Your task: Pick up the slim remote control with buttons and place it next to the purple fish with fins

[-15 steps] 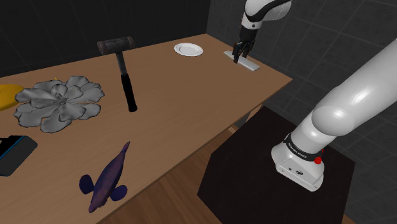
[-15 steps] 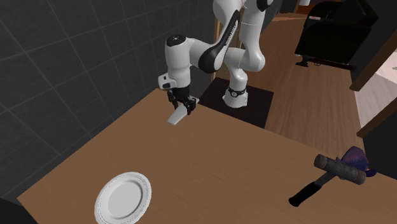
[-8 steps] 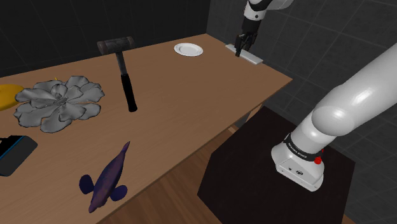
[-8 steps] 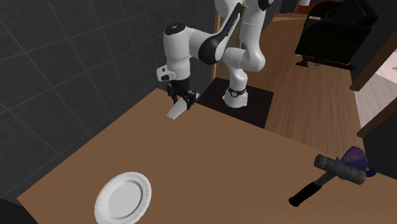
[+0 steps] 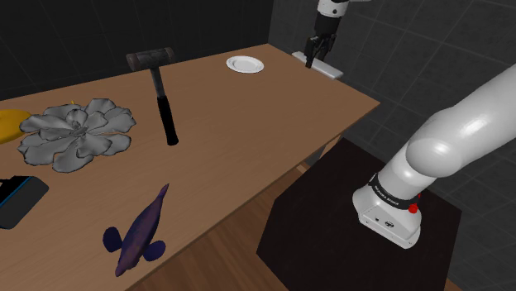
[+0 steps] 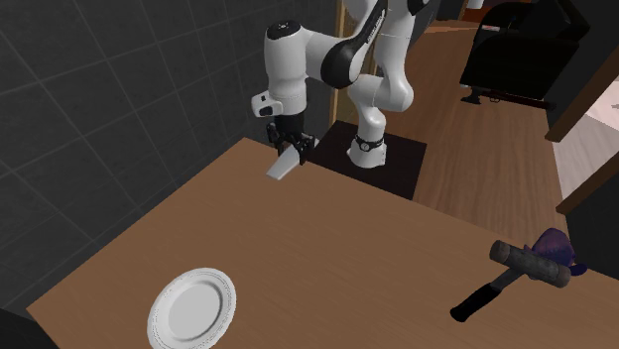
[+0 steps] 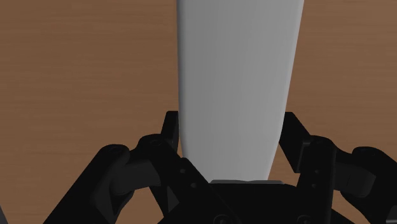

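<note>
The slim remote [image 5: 329,69] is drawn as a plain pale grey slab; no buttons can be made out. My gripper [image 5: 312,58] is shut on it and holds it a little above the table's far corner. In the second exterior view the remote [image 6: 282,167] hangs tilted below the gripper [image 6: 291,151]. The wrist view has the remote [image 7: 238,83] clasped between both black fingers [image 7: 170,130], with brown tabletop behind. The purple fish [image 5: 139,236] lies near the table's front edge, far from the gripper; its purple body [image 6: 557,246] peeks from behind the hammer head.
On the wooden table [image 5: 248,124] lie a dark hammer [image 5: 163,103], a white plate [image 5: 245,64], a grey flower-shaped object [image 5: 76,132], a yellow object [image 5: 8,124] and a black and blue box [image 5: 16,198]. The dark stand [image 5: 331,223] is beside the table.
The gripper has risen with the remote in it, lifting it off the tabletop at the far corner. The fingers stay shut on it; nothing else moved.
</note>
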Motion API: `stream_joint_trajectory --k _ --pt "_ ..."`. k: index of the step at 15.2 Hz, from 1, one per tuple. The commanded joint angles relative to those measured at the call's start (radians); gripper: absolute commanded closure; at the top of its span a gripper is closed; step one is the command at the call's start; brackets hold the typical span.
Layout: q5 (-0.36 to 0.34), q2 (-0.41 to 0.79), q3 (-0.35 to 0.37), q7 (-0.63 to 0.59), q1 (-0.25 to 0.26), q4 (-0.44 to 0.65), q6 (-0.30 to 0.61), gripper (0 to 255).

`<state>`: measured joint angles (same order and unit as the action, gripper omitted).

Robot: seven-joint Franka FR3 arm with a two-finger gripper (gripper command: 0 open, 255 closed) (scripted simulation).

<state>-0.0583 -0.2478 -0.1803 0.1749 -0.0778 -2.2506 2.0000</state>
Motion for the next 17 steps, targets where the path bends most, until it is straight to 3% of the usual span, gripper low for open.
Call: stream_joint_trajectory --k 1,9,17 --pt "0.003 -0.032 0.032 -0.05 0.019 -0.031 -0.003 255" --pt "0.044 -0.125 0.166 -0.243 0.1 -0.12 -0.01 255" --pt "0.106 -0.149 0.308 -0.438 0.189 -0.137 -0.017 255"
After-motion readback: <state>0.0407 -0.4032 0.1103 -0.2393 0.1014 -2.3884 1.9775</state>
